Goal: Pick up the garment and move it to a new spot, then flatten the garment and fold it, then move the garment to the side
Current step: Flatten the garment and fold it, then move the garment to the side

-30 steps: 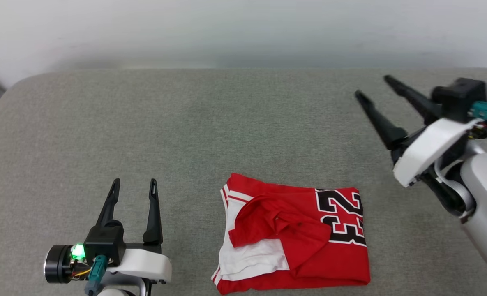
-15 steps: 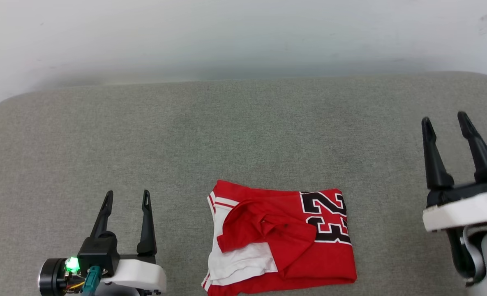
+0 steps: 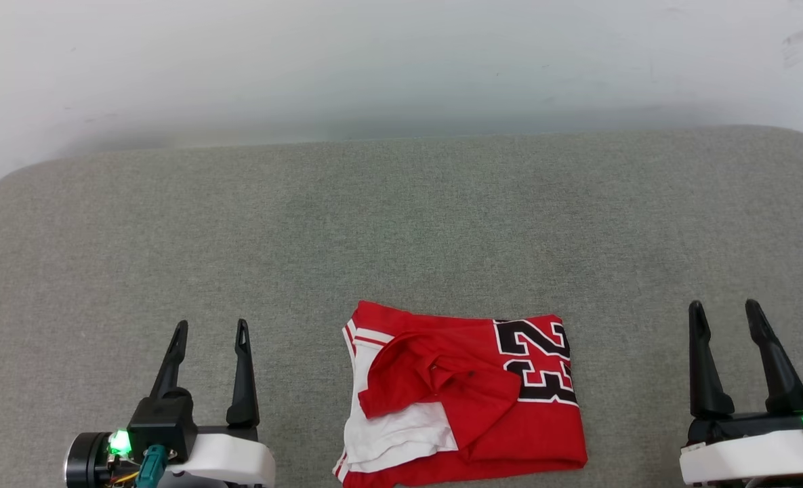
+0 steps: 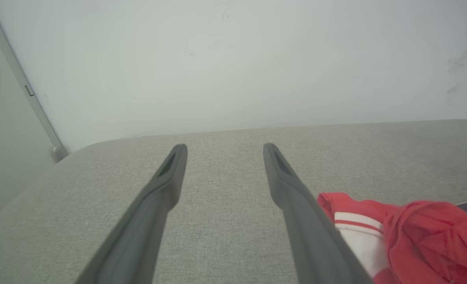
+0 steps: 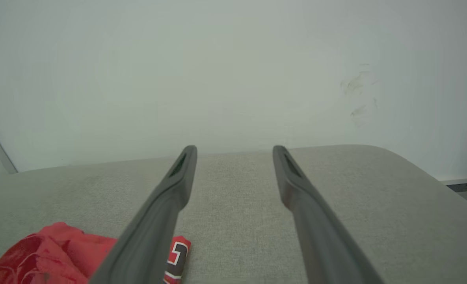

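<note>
The right gripper has swung down from its raised, tilted pose and now sits level with the left gripper. Both sets of fingers point straight ahead toward the wall, parted and holding nothing. The garment lies folded on the grey cushion between the two grippers, touching neither. Its long axis runs from one gripper across to the other. The sideways "23" is at the end nearer the right gripper, and the white sleeve and striped trim face the left gripper.
</note>
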Motion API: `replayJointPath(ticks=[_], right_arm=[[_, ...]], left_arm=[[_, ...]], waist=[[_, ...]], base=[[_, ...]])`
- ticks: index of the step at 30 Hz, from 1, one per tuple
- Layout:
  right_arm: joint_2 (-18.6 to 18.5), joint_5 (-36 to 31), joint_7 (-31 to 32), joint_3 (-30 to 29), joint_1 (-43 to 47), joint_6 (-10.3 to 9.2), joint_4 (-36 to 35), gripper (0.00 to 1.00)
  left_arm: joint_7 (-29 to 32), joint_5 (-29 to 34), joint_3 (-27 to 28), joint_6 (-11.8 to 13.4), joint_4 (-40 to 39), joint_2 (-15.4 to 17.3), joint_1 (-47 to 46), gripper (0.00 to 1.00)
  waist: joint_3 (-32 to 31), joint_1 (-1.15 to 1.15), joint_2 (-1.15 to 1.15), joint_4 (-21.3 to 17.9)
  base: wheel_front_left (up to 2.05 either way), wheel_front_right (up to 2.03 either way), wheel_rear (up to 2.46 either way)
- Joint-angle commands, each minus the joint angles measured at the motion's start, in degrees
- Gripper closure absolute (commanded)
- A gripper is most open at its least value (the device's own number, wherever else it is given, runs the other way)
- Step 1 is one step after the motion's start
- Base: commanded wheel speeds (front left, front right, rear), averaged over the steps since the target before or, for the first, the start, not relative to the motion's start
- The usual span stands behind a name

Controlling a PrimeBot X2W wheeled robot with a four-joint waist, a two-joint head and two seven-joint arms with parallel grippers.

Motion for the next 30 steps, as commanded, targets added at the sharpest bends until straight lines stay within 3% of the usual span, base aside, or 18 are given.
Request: replayJointPath(ticks=[1,12,17,23,26,30], right_arm=[[0.5,-0.3,-0.1,0.1,1.0,-0.02,0.3,0.0],[0.0,-1.4,-0.1,0.3,-0.6,-0.02,1.8,0.0],[-2.7,-1.5,-0.1,1.0,-5.9,-0.02,0.6,0.0],[-9.5,0.4,0.4,2.1,-16.6,-0.02,-0.6,0.0],[-13.8,3.1,4.3,4.4,-21.7,-0.02,-0.2,0.0],[-18.7,11.6,17.9,9.3,-25.5,-0.02,2.1,0.0]], left_arm=[[-0.1,0.1,0.0,-0.2,-0.1,0.0,0.6,0.0],[-0.1,-0.4,0.4,-0.2,0.3,-0.2,1.1,0.0],[-0.1,-0.6,0.6,-0.3,0.3,-0.3,0.9,0.0],[-0.1,-0.6,0.1,-0.4,0.3,-0.4,0.0,0.0],[-0.1,-0.7,0.0,-0.4,0.4,-0.4,-0.3,0.0],[-0.1,-0.7,-0.1,-0.3,0.4,-0.5,-0.6,0.0]], waist=[[0.0,0.01,0.0,0.0],[-0.6,0.01,0.0,0.6],[-0.5,0.01,0.0,0.7],[0.3,0.01,0.0,1.3],[0.7,0.01,0.0,1.8],[1.4,0.01,0.0,2.4]], base=[[0.0,0.0,0.0],[0.0,0.0,0.0],[0.0,0.0,0.0],[0.0,0.0,0.0],[0.0,0.0,0.0],[0.0,0.0,0.0]])
